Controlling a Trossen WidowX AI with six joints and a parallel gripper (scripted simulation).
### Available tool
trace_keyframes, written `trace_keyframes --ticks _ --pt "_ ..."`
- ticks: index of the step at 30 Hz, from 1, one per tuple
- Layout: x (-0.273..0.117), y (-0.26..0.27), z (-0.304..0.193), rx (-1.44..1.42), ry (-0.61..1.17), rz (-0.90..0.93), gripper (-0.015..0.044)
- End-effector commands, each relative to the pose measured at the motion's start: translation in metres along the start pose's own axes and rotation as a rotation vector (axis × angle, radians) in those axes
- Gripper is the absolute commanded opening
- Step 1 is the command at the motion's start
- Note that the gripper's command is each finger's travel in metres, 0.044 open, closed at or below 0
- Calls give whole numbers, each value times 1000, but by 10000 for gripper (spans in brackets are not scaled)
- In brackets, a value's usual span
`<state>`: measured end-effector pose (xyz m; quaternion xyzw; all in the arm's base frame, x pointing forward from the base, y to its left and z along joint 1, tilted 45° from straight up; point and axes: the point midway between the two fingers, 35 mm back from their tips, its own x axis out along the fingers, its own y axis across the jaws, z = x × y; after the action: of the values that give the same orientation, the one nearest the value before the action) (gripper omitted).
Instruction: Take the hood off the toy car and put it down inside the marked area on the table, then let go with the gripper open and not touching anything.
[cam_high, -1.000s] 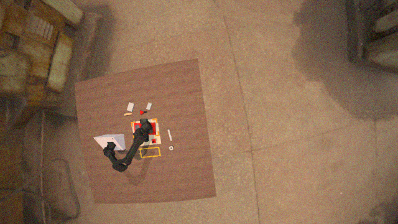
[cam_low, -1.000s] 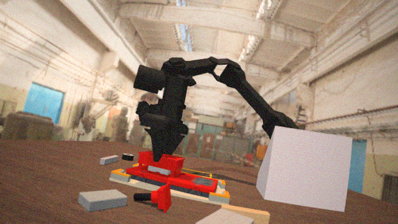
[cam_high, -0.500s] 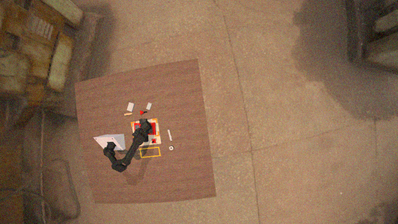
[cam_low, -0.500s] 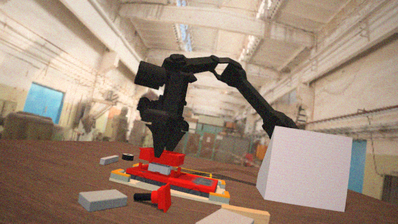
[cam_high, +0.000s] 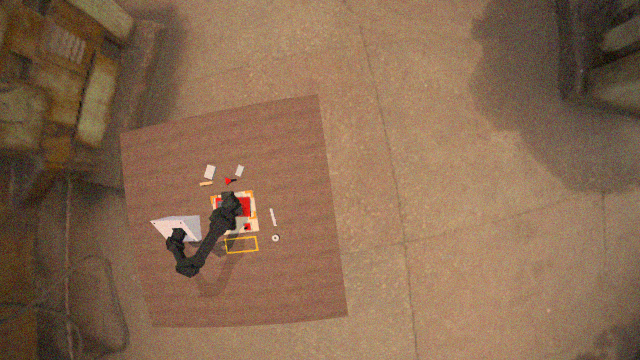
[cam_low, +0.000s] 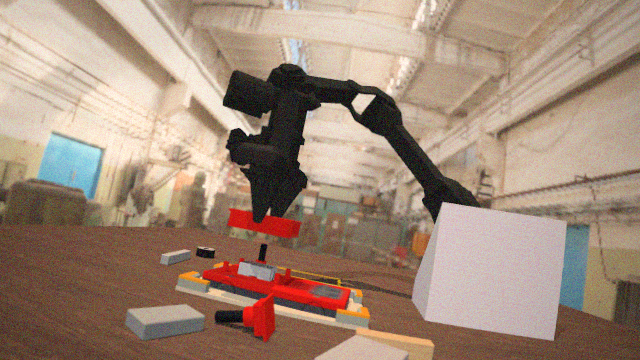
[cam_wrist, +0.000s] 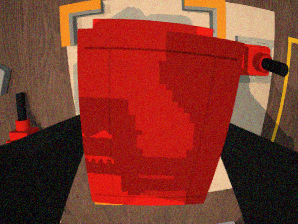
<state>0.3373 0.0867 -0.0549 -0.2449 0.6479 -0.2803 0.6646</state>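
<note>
Hood (cam_low: 285, 227) (cam_wrist: 150, 115) up in the air now, gripped by its sides between the fingers of the gripper (cam_low: 265, 218) (cam_wrist: 154, 127)! Below the hand sits the toy car (cam_low: 320, 296), its engine block (cam_low: 256, 271) bared. That side grip seems chosen to keep the panel level and leave its underside free for setting down. Beside the car lies the yellow outline (cam_high: 242, 252) (cam_low: 310, 276) (cam_wrist: 284, 95), off to one side of the hand; carrying it across clear of the upright black peg (cam_low: 262, 252) (cam_wrist: 275, 67) looks next.

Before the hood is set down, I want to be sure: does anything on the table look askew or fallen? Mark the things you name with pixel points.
The red-and-black piece (cam_high: 228, 181) (cam_low: 263, 317) (cam_wrist: 21, 124) lies on its side beside the car (cam_low: 310, 295), while a similar one (cam_wrist: 260, 60) stands upright.
</note>
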Motion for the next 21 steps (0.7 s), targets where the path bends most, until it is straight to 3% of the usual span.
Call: trace_keyframes --ticks 1,21 --pt "1 -17 3 -2 7 -2 0" --pt "-7 -125 10 1 5 8 0"
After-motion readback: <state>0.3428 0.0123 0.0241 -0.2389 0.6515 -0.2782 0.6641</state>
